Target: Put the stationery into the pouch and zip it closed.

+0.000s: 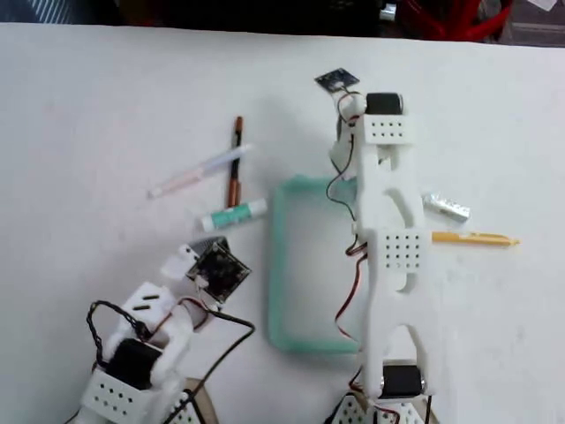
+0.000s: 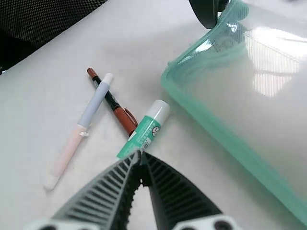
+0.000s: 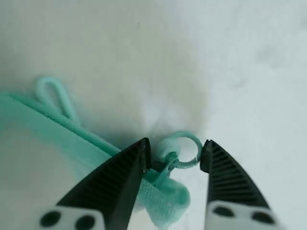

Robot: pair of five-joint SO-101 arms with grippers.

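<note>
A clear pouch with a teal edge [image 1: 281,265] lies flat mid-table. My right gripper [image 1: 346,140] hangs over its far corner, open, and the teal zipper pull ring [image 3: 180,135] sits between its fingers [image 3: 125,165] without being pinched. To the pouch's left lie a pastel pen [image 1: 199,172], a brown pen [image 1: 236,163] and a green glue stick [image 1: 231,215]. My left gripper [image 2: 140,155] is shut on nothing, its tips just short of the glue stick [image 2: 144,129]. A yellow pen [image 1: 472,238] and a small silver piece [image 1: 446,206] lie right of the right arm.
The right arm [image 1: 393,256] stretches over the pouch's right side from the near edge. The small dark square at the right gripper is its own camera board. Bare white table spreads to the far left and far right.
</note>
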